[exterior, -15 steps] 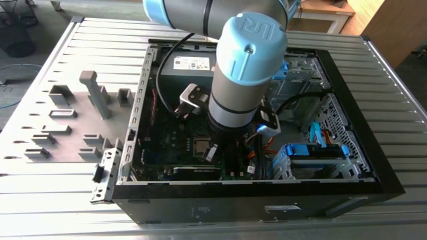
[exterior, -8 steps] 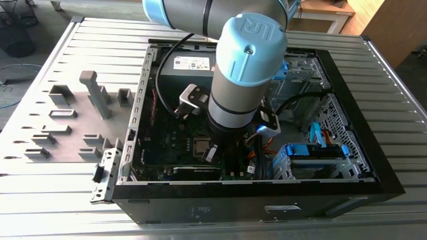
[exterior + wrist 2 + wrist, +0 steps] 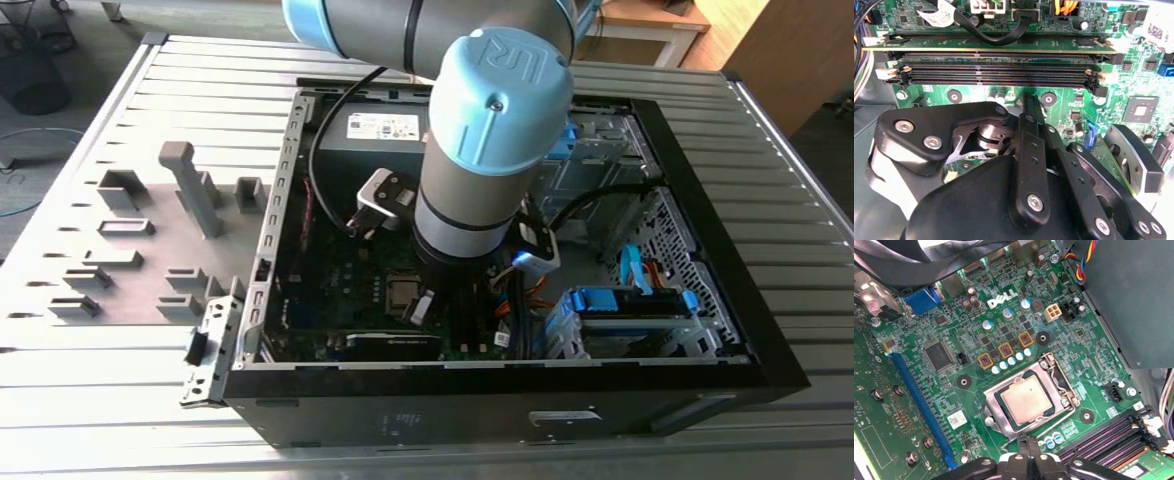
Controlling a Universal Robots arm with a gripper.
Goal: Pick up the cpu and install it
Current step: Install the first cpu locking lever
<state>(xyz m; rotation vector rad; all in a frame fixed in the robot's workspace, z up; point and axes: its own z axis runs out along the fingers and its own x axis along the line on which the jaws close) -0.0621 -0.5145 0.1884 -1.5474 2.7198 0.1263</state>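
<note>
The cpu, a small square chip with a silvery top, lies flat in the motherboard socket with the metal socket bracket around it. In the exterior view the cpu shows as a pale square low inside the open computer case, just beside the arm. My gripper hovers close over the socket's edge on the memory-slot side. Its two thin black fingers are pressed together with nothing between them. In the second wrist view the gripper points at the board just short of the memory slots.
The green motherboard carries capacitors, a blue expansion slot and cables. A grey power supply box sits at the case's far end and blue drive bays on the exterior view's right. Grey plastic fixtures stand on the slatted table.
</note>
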